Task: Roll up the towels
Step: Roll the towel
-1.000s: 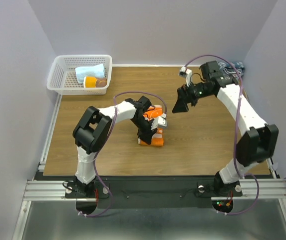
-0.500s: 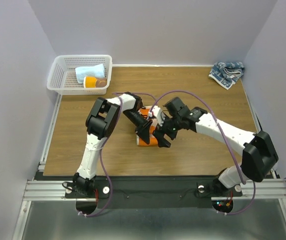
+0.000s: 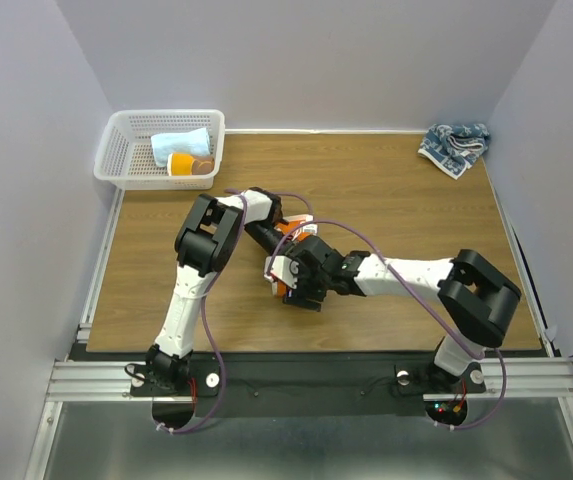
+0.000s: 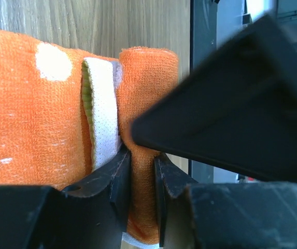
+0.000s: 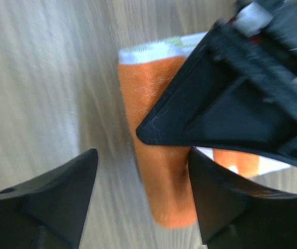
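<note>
Well off to the left of both sets of jaws, the mesh basket (image 3: 109,150) holds a pale blue cloth (image 3: 181,145) and a yellow-orange item (image 3: 181,163) I cannot identify. Neither arm is near it.

The left jaws are pinched shut on the orange towel (image 4: 34,129), clamping the narrow rolled ridge at its edge. The white-and-green hem (image 4: 101,119) sits just left of the jaw tips. That grip looks meant to keep the tight core of the roll from springing open while the other arm gets a purchase. The left arm (image 3: 201,250) is folded sharply, elbow raised, with the forearm angled down so the wrist sits low over the counter (image 3: 131,290).

The right jaws stand open and straddle the same ridge. In the right wrist view the orange roll lies between the two fingers (image 5: 50,202), touching neither as far as I can tell, and the left jaws crowd in from the upper right. I judge they are placed to close on the roll or push it onward. The right arm (image 3: 406,275) is stretched low and leftward, nearly flat.

Far to the right and beyond both jaws, the blue-and-white towel (image 3: 454,145) lies crumpled in the counter's corner, not yet rolled.
</note>
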